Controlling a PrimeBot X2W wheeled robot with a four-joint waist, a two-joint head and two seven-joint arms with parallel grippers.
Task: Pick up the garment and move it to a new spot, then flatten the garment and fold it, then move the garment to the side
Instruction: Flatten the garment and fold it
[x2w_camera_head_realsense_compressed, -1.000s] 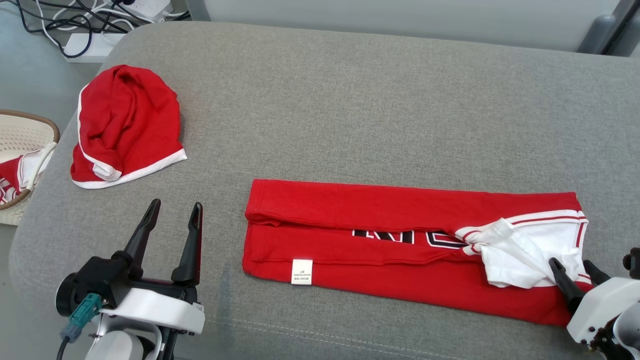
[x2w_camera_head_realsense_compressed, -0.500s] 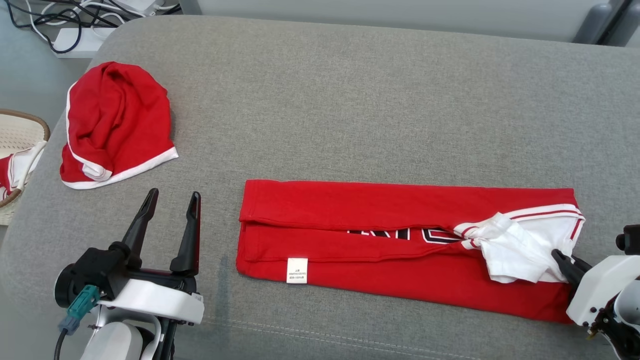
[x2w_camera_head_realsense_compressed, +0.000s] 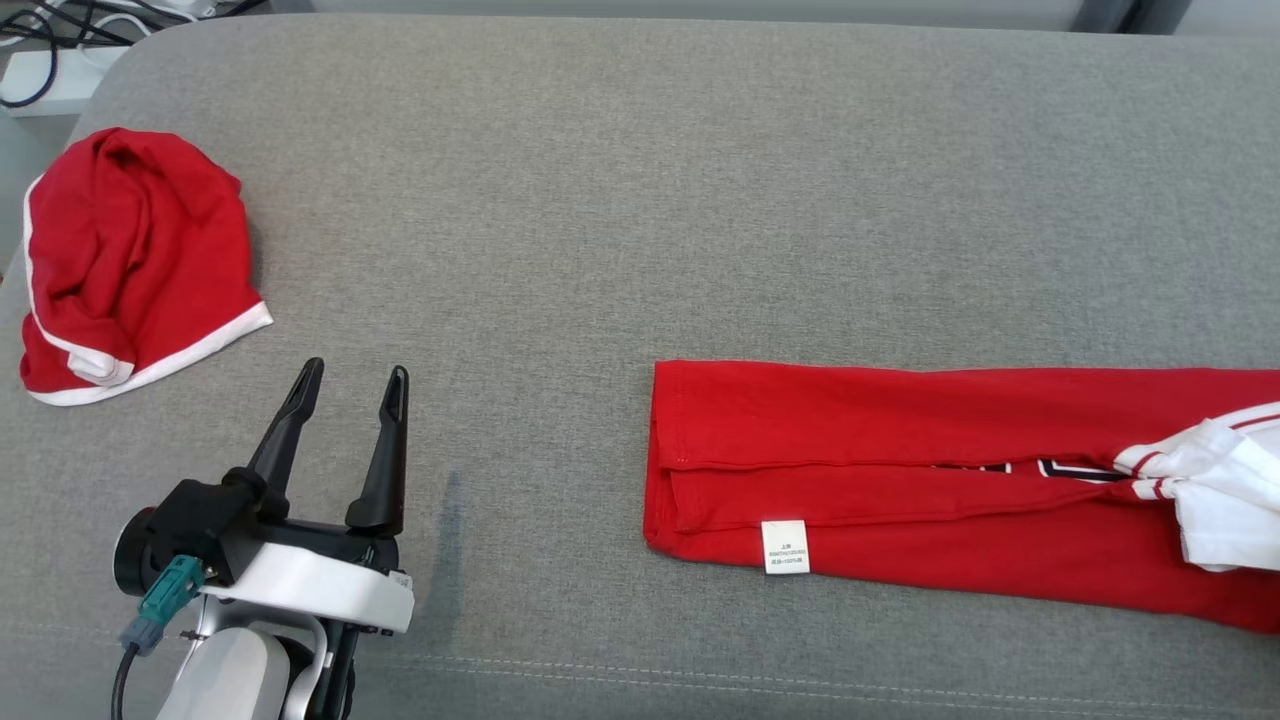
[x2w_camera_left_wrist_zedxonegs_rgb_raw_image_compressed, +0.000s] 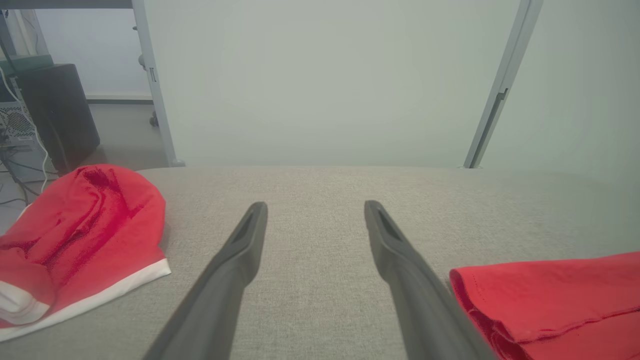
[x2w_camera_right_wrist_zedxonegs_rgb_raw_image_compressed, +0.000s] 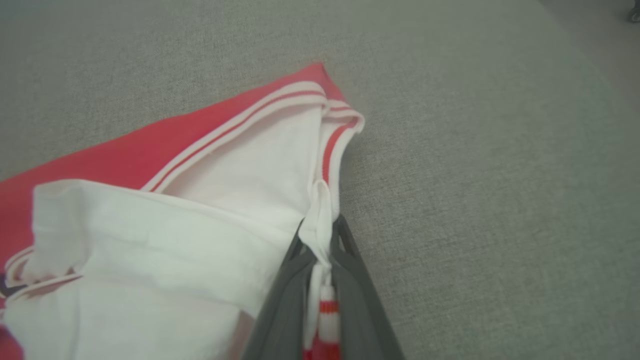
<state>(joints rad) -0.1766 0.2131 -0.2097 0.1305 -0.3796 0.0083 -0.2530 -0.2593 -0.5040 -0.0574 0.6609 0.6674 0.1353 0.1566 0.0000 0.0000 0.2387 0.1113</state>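
Garment edge (x2w_camera_right_wrist_zedxonegs_rgb_raw_image_compressed: 321, 207), apparently, in right gripper (x2w_camera_right_wrist_zedxonegs_rgb_raw_image_compressed: 321, 231)

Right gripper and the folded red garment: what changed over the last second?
The right gripper closed its fingers on the white edge of the folded red garment and dragged it to the robot's right across the grey cushion; the head camera shifted too. The left gripper stayed open, and the crumpled red garment stayed put.

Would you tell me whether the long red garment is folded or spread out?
Folded: the red garment lies as a narrow strip, flaps lapped over its print.
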